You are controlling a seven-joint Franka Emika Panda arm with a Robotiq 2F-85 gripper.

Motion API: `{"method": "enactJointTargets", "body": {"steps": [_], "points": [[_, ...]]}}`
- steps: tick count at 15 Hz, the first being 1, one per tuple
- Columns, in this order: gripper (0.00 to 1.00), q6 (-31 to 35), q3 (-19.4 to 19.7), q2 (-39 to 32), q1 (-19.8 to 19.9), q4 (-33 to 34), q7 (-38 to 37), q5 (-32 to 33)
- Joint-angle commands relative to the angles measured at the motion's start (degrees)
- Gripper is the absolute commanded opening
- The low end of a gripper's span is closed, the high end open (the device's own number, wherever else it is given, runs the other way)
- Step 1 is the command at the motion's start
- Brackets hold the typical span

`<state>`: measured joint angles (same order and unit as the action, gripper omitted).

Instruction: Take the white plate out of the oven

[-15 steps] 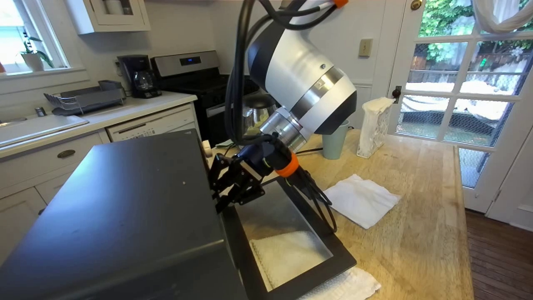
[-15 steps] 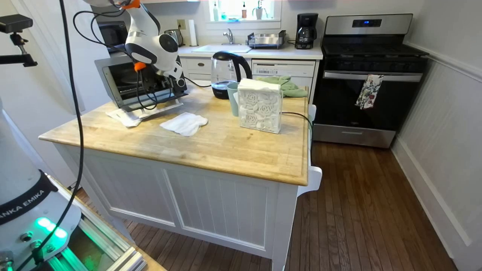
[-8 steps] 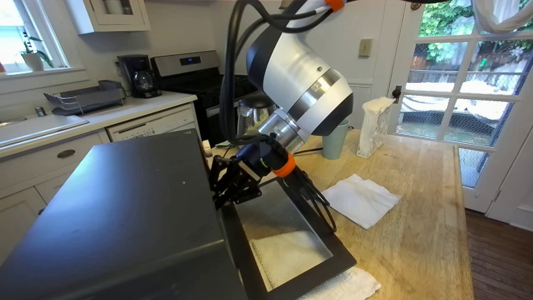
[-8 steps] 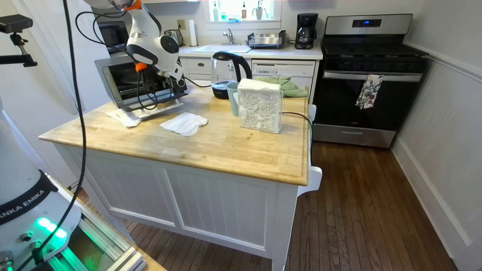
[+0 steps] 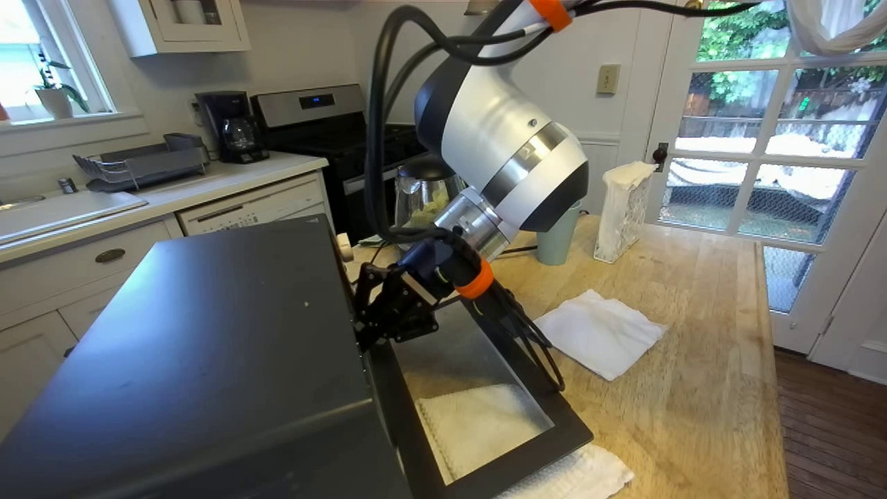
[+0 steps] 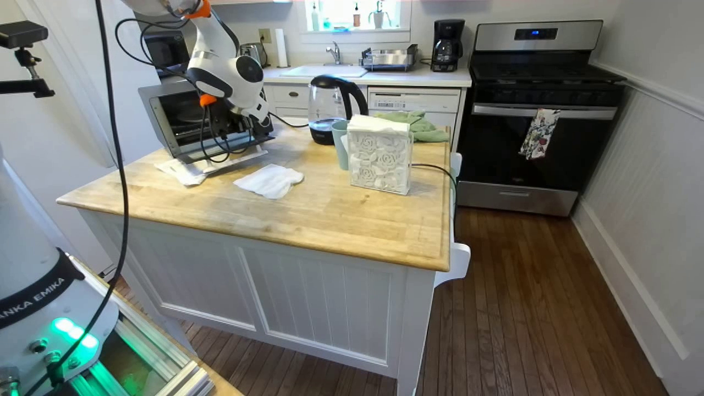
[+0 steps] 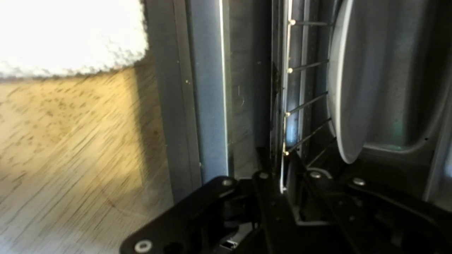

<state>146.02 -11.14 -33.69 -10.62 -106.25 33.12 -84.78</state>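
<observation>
Smooth plate (image 7: 356, 84); grained wooden tabletop (image 5: 700, 381)

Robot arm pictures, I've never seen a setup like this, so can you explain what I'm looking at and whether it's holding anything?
The machine is a single arm ending in a pincer. The wide pictures come from two cameras standing apart from it; the close-up, from one mounted on the arm itself. On the table stand an oven, its door open, plus a kettle and a cup, and a napkin lies there too. The pincer is at the oven's mouth and seems shut on the front rod of the rack. The plate sits on that rack and is not held.
</observation>
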Motion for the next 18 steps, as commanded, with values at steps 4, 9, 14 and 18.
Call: {"method": "enactJointTargets", "body": {"steps": [4, 9, 14, 18], "points": [[0.15, 0.2, 0.6, 0.2, 0.2, -0.5, 1.2, -4.4], [0.12, 0.2, 1.0, 1.2, 0.4, -2.5, 2.1, -6.2], [0.12, -0.2, 1.8, 2.8, 0.6, -5.2, 3.2, -8.7], [0.12, -0.4, 2.7, 4.0, 0.4, -6.9, 4.2, -10.4]]}}
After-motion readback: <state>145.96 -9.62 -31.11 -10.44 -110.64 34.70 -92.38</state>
